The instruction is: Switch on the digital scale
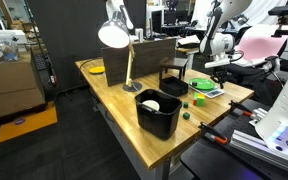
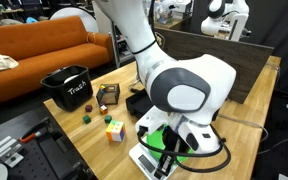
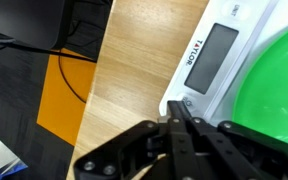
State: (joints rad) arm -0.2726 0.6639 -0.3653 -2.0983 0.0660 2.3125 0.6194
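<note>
The digital scale is a thin whitish slab with a grey display marked TAYLOR. It lies near the wooden table's edge in both exterior views. A green bowl sits on it. My gripper is shut, its fingers pressed together. The tips are at the scale's corner by the small button markings beside the display; I cannot tell whether they touch it. In an exterior view the gripper points down at the scale, and the arm hides much of it.
A black bin stands on the table. Also there are a smaller black open box, a colour cube, small loose blocks, a desk lamp and a yellow plate. The table edge is beside the scale.
</note>
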